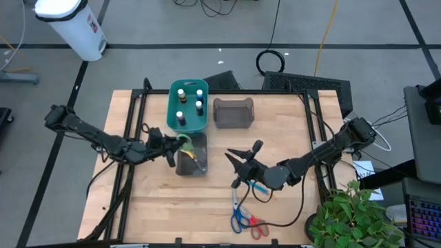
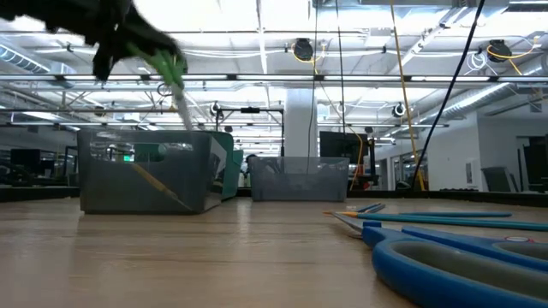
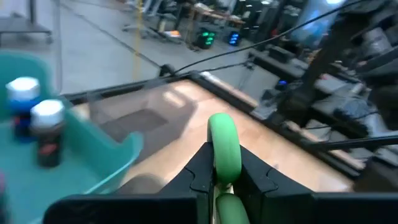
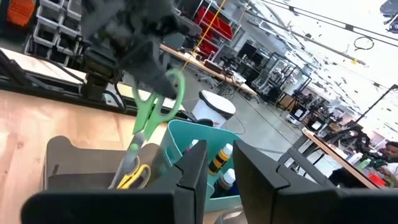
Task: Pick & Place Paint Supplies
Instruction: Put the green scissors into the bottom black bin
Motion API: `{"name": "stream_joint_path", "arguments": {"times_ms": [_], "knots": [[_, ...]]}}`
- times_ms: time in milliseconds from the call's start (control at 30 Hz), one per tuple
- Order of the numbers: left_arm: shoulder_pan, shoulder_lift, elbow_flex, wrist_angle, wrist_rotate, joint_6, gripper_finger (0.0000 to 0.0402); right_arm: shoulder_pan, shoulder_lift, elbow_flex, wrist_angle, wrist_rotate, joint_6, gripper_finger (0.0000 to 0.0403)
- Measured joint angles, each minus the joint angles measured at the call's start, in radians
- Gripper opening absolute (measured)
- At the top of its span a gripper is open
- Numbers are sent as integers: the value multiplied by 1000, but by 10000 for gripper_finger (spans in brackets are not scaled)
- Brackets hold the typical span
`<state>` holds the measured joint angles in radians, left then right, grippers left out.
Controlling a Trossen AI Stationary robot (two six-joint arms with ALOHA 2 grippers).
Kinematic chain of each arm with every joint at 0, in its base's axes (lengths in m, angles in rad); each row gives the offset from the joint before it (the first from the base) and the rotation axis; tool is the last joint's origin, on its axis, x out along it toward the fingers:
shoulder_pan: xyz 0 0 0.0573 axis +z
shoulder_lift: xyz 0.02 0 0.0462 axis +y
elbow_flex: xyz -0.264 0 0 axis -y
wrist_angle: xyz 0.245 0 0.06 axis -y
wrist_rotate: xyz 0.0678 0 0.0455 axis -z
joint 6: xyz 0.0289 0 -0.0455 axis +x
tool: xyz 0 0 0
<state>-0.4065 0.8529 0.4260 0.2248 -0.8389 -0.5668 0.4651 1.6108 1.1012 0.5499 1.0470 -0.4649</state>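
Observation:
My left gripper point(image 1: 173, 143) is shut on the green-handled scissors point(image 1: 185, 142) above the near grey bin point(image 1: 191, 165). In the low view the scissors point(image 2: 175, 85) slant down toward that bin point(image 2: 145, 175), which holds yellow-handled scissors. My right gripper point(image 1: 245, 153) hovers open over the table's middle, holding nothing. Blue scissors point(image 1: 238, 217) and red scissors point(image 1: 258, 227) lie flat near the table's near edge, with a blue brush point(image 1: 260, 187) beside them. White-capped bottles point(image 1: 182, 103) stand in the teal bin point(image 1: 172, 110). My left gripper pinches the green handle loop point(image 3: 222, 146) of the scissors between its two fingers point(image 3: 196, 171). It comes in from the table's left, slanting down. The scissors hang lifted clear, handle up, with the blades point(image 4: 134, 146) pointing down into the grey bin.
A second grey bin point(image 1: 233, 112) stands to the right of the teal one at the far side. A potted plant point(image 1: 355, 213) sits at the table's near right corner. Bare wood lies near the left front point(image 1: 158, 207).

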Motion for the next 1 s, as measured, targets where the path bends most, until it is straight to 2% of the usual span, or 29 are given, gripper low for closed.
{"name": "stream_joint_path", "arguments": {"times_ms": [267, 433, 533, 633, 800, 1000], "knots": [[-6, -29, -110, 43, -17, -134, 32, -17, 1, 0, 0, -3, 8, 70], [-9, 37, -121, 49, -4, -243, 46, -26, 1, 0, 0, -4, 29, 70], [-17, 101, -122, 65, -2, -291, 42, -27, 1, 0, 0, -4, 36, 70], [-21, 160, -123, 120, -3, -298, 33, -27, 1, 0, -1, -4, 38, 70], [-20, 229, -123, 223, -4, -280, 41, -27, 1, 0, -1, -4, 41, 70], [-16, 241, -123, 211, 31, -300, 44, -27, 1, 0, -1, -4, 41, 70]]}}
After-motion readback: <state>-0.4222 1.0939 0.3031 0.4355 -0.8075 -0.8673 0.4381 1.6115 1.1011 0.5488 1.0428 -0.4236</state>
